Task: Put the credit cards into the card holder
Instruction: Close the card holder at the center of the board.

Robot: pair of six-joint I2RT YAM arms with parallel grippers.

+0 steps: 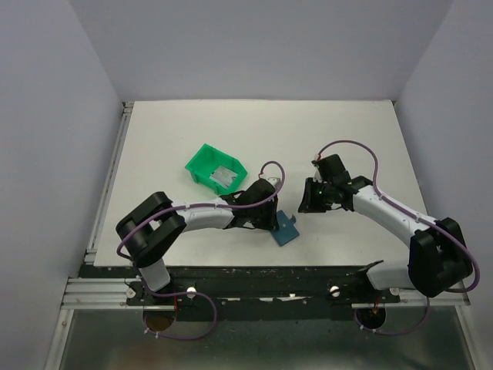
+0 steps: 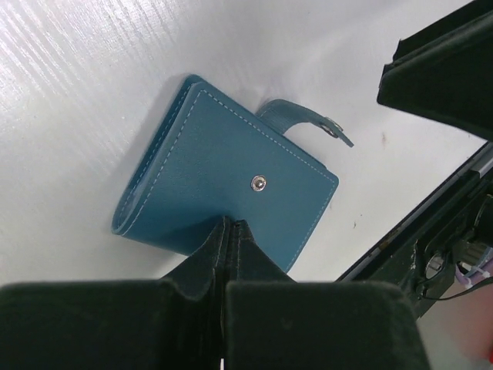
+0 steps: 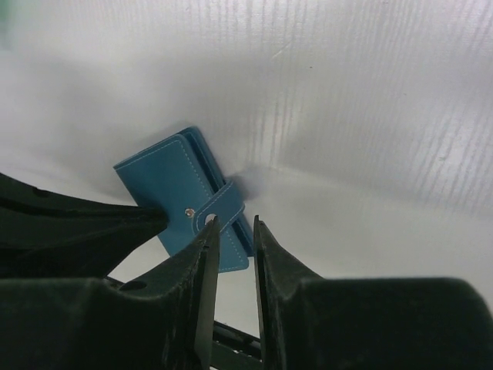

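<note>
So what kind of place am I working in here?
Probably a lab test cell: a white table walled in by plain panels, two arms on a metal frame, a green bin and the card holder set out.

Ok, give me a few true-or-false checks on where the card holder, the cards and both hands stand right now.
1. The card holder has its strap unfastened. True: the strap sticks out free and the stud is bare.
2. The credit cards are already in the card holder. False: they lie in the green bin.
3. The card holder sits inside the green bin. False: it lies on the table, on the near side of the bin, between the two hands.
4. The right hand has its fingers slightly apart. True.
5. The left hand has its fingers closed at the card holder's left edge. True.
</note>
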